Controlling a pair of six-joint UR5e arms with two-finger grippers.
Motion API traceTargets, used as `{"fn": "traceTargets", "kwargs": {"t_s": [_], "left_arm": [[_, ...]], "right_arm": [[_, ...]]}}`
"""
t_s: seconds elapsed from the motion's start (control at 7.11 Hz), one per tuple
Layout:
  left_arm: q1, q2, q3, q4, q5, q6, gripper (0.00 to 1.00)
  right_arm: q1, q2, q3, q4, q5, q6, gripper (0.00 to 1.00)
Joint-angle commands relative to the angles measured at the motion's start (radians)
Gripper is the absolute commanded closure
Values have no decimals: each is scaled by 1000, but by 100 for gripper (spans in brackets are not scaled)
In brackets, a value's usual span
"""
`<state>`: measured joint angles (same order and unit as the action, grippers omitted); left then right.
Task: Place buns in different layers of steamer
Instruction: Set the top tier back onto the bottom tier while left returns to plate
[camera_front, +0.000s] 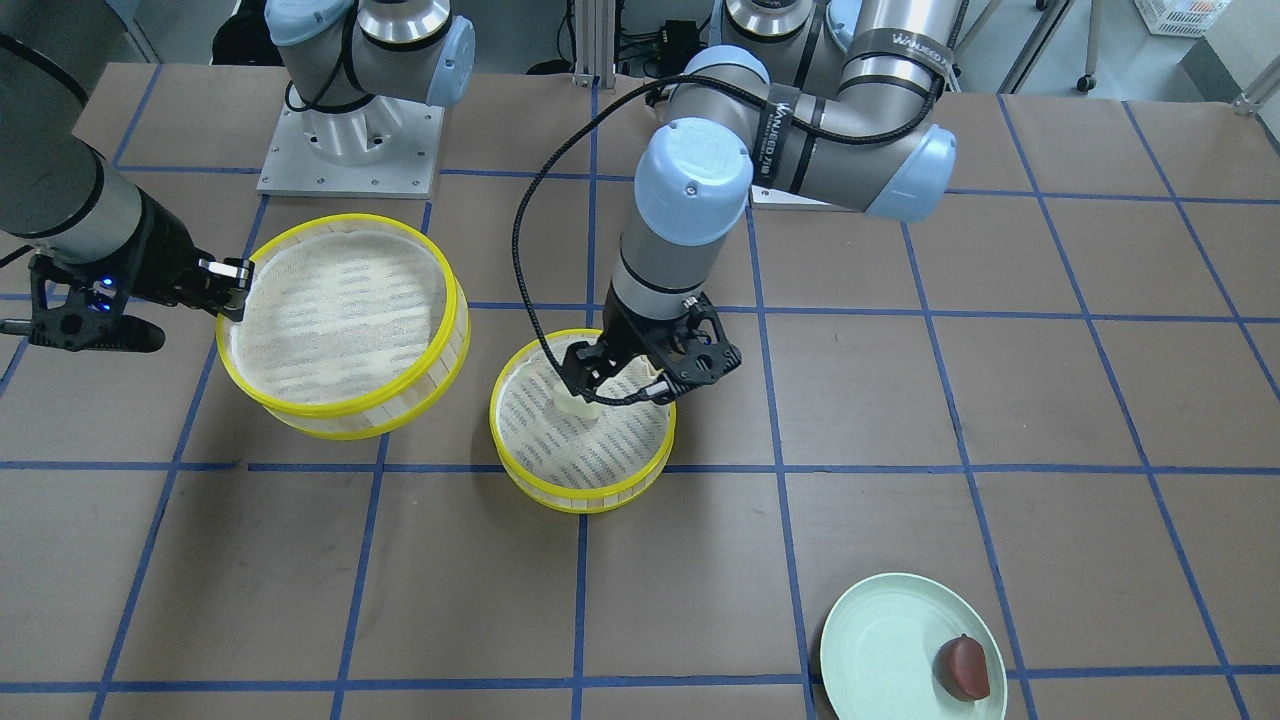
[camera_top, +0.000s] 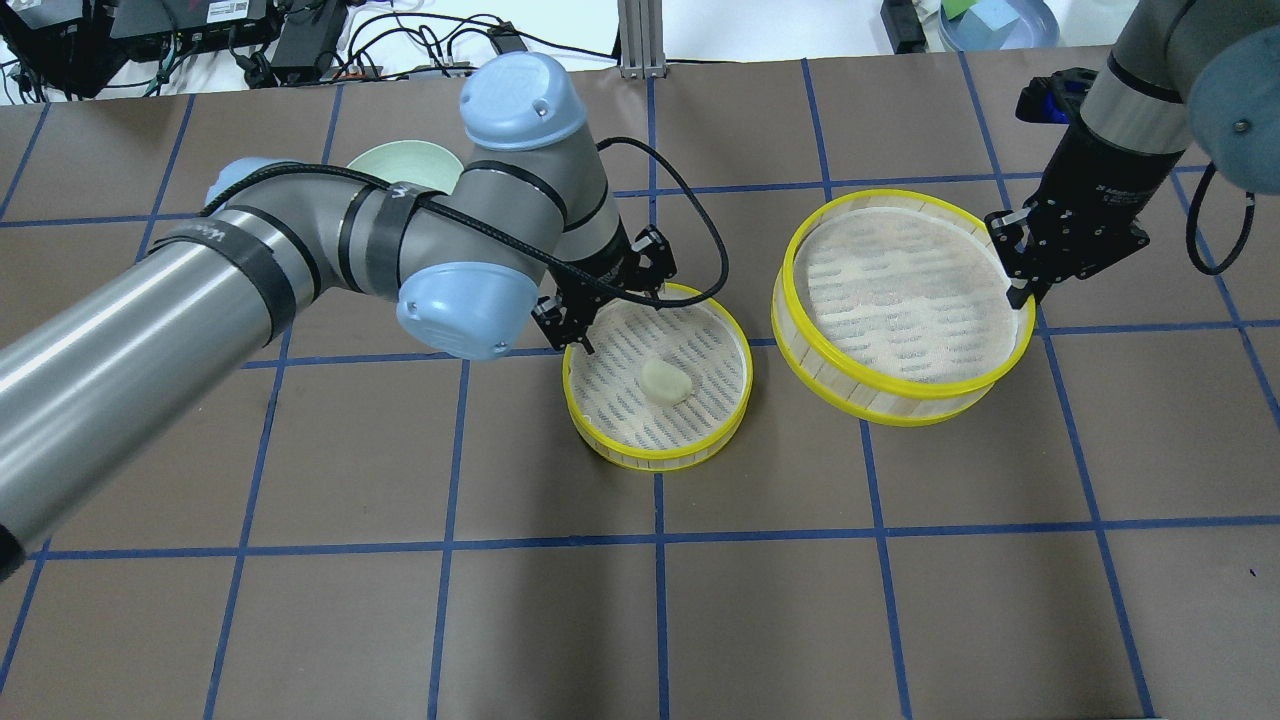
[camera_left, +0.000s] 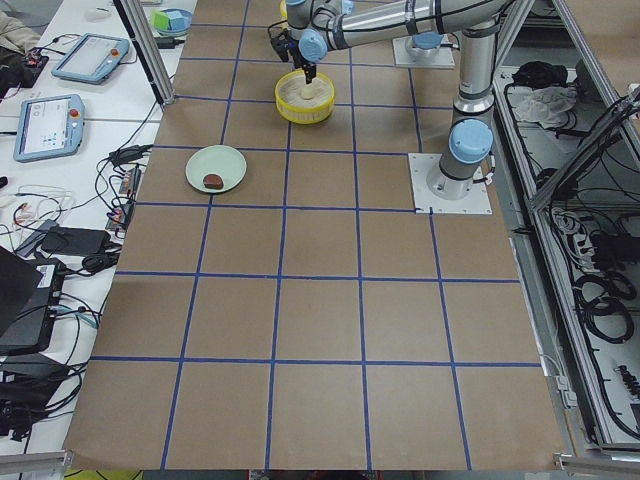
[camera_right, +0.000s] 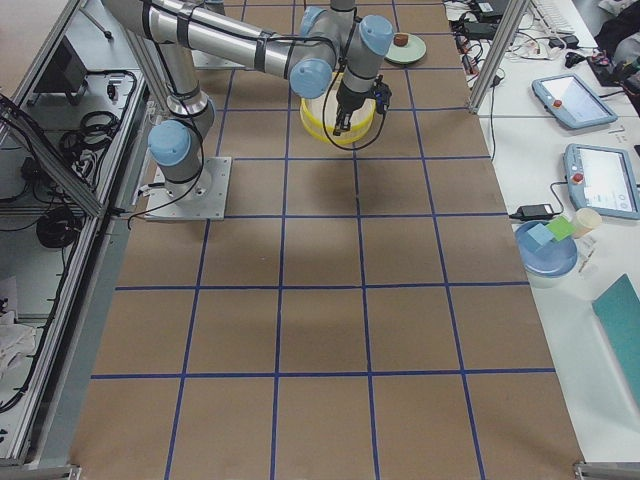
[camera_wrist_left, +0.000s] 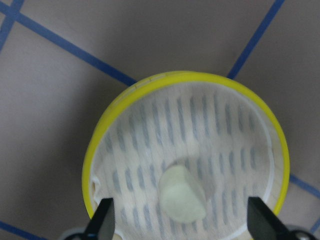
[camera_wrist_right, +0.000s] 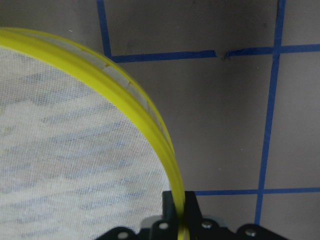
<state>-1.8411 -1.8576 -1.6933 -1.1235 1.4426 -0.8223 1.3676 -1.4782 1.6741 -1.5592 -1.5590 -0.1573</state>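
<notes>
1. Black jaws of the left gripper (camera_wrist_left: 182, 220) stand spread, holding nothing; below them the cream bun (camera_wrist_left: 182, 195) lies near the centre of the first tray (camera_wrist_left: 185, 76), on its woven floor.
2. Jaws of the right gripper (camera_wrist_right: 180, 200) pinch the yellow rim of the second tray (camera_top: 900, 392) at its 3 o'clock in the overhead view; that tray is tilted, at 3 o'clock of the first tray, apart from it.
3. Well apart from both, the dark bun (camera_front: 962, 668) rests on the green plate (camera_front: 880, 620).

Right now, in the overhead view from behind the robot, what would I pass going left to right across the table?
Pale green plate → steamer tray with the cream bun lying in it → second steamer tray → right gripper, clamped on that tray's rim.
</notes>
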Motion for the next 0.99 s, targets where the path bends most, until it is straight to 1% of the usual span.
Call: {"fn": "traceTargets", "kwargs": {"t_s": [0.0,0.28,0.42,0.56,0.7,0.84], "left_arm": [[155,23,62,-68,15,198,0],[268,15,78,-62,129,488,0],[330,0,89,-52,168,611,0],[382,-29,101,-20,176,764,0],[422,-63,106,67,176,852,0],[440,-110,116,121,176,909,0]], "right_arm": [[167,38,-16,-76,1,162,100],[324,119,-20,-180,11,385,100],[399,157,-22,-224,1,462,100],[434,200,-22,-237,13,488,100],[445,220,-22,-242,-1,487,100],[447,222,-19,-240,-4,487,100]]}}
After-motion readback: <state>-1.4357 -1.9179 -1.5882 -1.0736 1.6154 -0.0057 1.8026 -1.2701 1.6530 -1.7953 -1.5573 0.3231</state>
